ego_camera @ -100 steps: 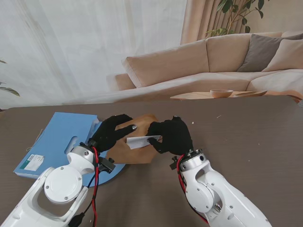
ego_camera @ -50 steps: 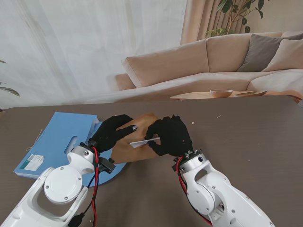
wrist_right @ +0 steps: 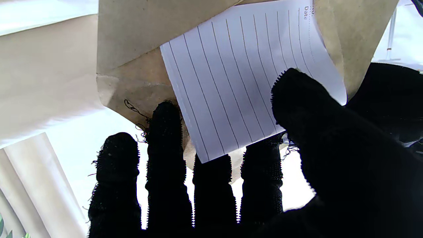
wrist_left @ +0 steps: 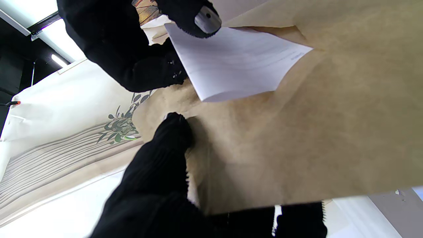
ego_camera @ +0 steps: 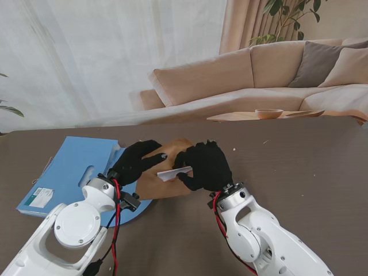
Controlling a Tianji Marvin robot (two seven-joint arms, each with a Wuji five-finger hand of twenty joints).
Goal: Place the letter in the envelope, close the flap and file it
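Dark brown table (ego_camera: 299,167) below: the left hand (ego_camera: 135,161) grips the tan paper envelope (ego_camera: 164,184) while the right hand (ego_camera: 206,167) pinches the white lined letter (ego_camera: 172,172), partly inside. Best slide it straight, keeping the mouth spread.

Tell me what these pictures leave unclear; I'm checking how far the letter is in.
- Letter: its inserted end is hidden inside the envelope in all views.
- Letter's header print: cut off by the right wrist view's edge.
- Blue folder's label: too small in the stand view.
- Right hand's fingers hide the envelope's mouth there.
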